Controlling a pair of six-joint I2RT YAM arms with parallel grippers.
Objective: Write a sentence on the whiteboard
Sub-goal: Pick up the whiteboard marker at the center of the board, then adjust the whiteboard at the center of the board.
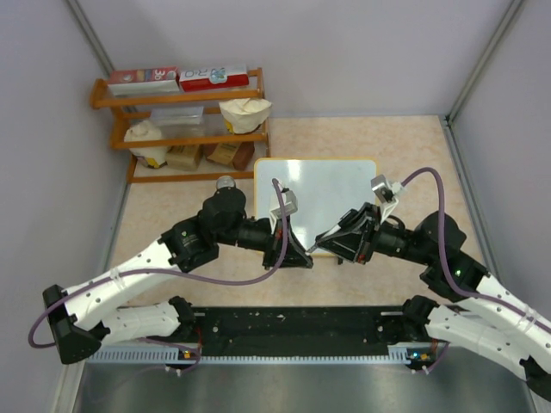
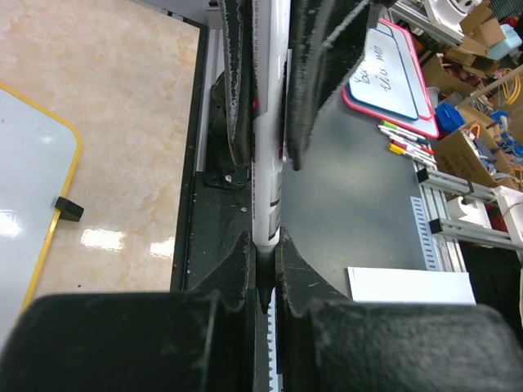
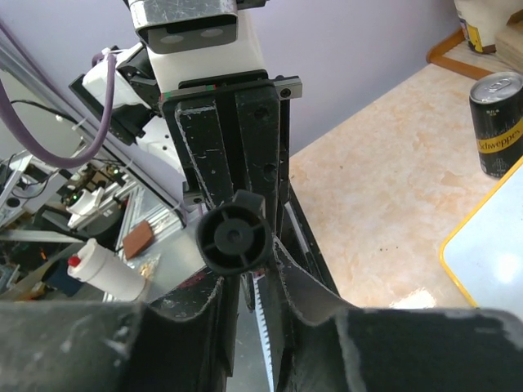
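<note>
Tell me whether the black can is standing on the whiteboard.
No, the black can stands on the tabletop beside the whiteboard, clear of its yellow frame.

Whiteboard (image 1: 331,185) glossy, smooth; tabletop (image 1: 387,138) polished, marble-look, reflective; shelf (image 1: 189,175) bare wood; can (image 3: 498,122) shiny metal.

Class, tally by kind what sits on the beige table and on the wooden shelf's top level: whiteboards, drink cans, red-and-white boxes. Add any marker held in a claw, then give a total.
Whiteboard: 1
Drink can: 1
Red-and-white boxes: 2
Marker, held in the left claw: 1
Total: 5
</note>
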